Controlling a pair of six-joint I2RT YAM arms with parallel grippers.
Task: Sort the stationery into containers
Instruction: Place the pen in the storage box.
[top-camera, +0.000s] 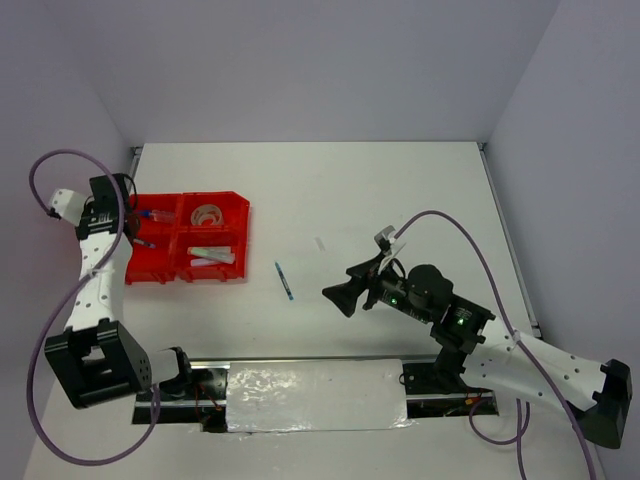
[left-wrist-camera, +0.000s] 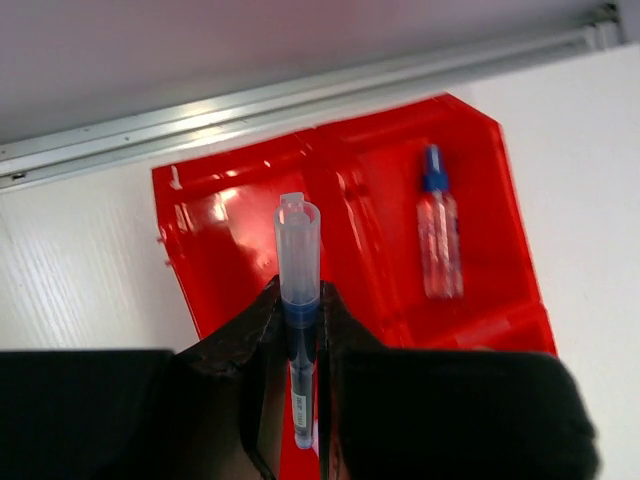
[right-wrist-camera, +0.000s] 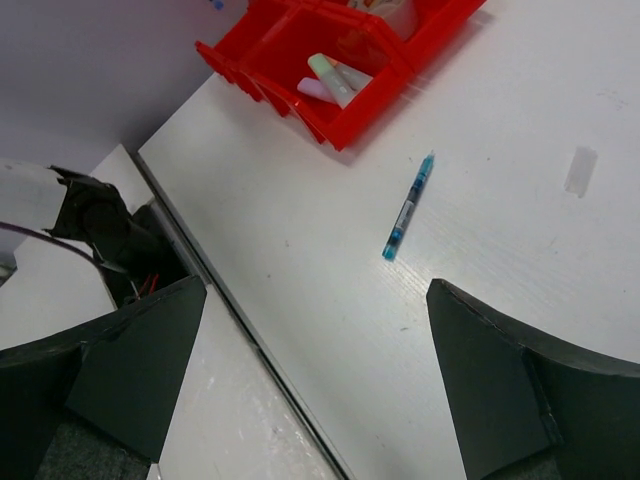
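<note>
The red tray (top-camera: 240, 212) sits at the far left of the table. My left gripper (left-wrist-camera: 298, 318) is shut on a blue pen (left-wrist-camera: 297, 262) with a clear cap, held over the tray's near-left compartment. A small clear bottle with a blue cap (left-wrist-camera: 438, 235) lies in that compartment's neighbour. A tape roll (top-camera: 208, 214) lies in the far-right compartment; pastel markers (top-camera: 212, 256) lie in the near-right one, also seen in the right wrist view (right-wrist-camera: 332, 80). A thin blue pen (top-camera: 284, 280) lies on the table right of the tray. My right gripper (top-camera: 338, 296) is open and empty, right of that pen (right-wrist-camera: 408, 206).
A small strip of clear tape (top-camera: 320, 243) lies on the table's middle. A metal rail (left-wrist-camera: 300, 100) runs along the table's edge beyond the tray. A silver foil-covered plate (top-camera: 315, 395) lies between the arm bases.
</note>
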